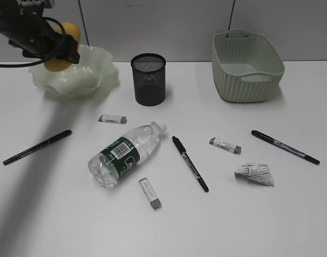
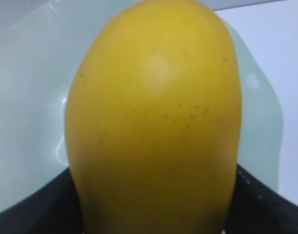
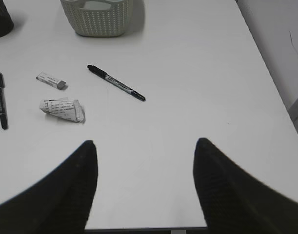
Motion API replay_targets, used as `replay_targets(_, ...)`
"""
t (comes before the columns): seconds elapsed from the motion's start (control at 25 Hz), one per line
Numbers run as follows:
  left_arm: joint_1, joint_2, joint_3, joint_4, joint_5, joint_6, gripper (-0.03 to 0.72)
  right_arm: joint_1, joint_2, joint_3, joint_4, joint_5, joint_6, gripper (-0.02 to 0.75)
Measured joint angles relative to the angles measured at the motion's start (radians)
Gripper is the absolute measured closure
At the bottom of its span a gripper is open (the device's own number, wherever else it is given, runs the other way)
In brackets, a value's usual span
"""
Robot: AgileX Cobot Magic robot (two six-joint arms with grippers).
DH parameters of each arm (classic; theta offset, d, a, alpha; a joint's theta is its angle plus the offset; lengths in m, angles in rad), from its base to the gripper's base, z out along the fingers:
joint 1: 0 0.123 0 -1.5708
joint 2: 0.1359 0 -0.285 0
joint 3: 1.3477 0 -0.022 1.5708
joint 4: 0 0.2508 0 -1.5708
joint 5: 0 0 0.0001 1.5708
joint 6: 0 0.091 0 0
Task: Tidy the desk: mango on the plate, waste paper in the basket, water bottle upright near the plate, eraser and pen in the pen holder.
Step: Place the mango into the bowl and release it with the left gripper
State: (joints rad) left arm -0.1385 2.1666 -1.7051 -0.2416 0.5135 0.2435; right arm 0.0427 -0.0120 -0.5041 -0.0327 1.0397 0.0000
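My left gripper (image 1: 64, 49) is shut on the yellow mango (image 2: 153, 112), holding it just over the pale green plate (image 1: 93, 72) at the back left. The mango fills the left wrist view, with dark fingers (image 2: 36, 204) on both sides. The water bottle (image 1: 123, 152) lies on its side mid-desk. The black mesh pen holder (image 1: 149, 79) stands behind it. Three pens (image 1: 37, 146) (image 1: 190, 163) (image 1: 285, 146) and three erasers (image 1: 112, 119) (image 1: 150, 193) (image 1: 225, 145) lie loose. The waste paper (image 1: 254, 174) lies front right. My right gripper (image 3: 146, 146) hangs open and holds nothing.
The green basket (image 1: 248, 67) stands at the back right, nothing visible inside it. In the right wrist view the desk's near edge (image 3: 149, 227) runs just below the fingers and its right edge (image 3: 275, 83) is close.
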Motion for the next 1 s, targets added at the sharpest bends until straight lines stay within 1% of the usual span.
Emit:
replay_targets(0.08, 0.0, 0.052, -0.023, -0.001, -0.03, 0.0, 0.133, 0.0, 0.0, 0.0, 0.0, 0.0, 0.0, 0.244)
replay_targets(0.24, 0.0, 0.116, -0.031, -0.003, -0.105, 0.0, 0.129, 0.0, 0.0, 0.0, 0.0, 0.0, 0.0, 0.244)
replay_targets(0.4, 0.0, 0.131, -0.032, -0.002, -0.132, 0.0, 0.03, 0.0, 0.0, 0.0, 0.0, 0.0, 0.0, 0.244)
replay_targets(0.56, 0.0, 0.129, -0.033, -0.002, -0.135, 0.0, -0.001, 0.0, 0.0, 0.0, 0.0, 0.0, 0.0, 0.244)
replay_targets(0.8, 0.0, 0.052, -0.033, -0.002, -0.033, -0.001, -0.002, 0.0, 0.0, 0.0, 0.0, 0.0, 0.0, 0.244)
replay_targets(0.88, 0.0, -0.004, -0.033, -0.002, 0.026, -0.001, 0.004, 0.0, 0.0, 0.0, 0.0, 0.0, 0.0, 0.244)
replay_targets(1.0, 0.0, -0.09, -0.034, -0.002, 0.168, -0.001, 0.024, 0.0, 0.0, 0.0, 0.0, 0.0, 0.0, 0.244)
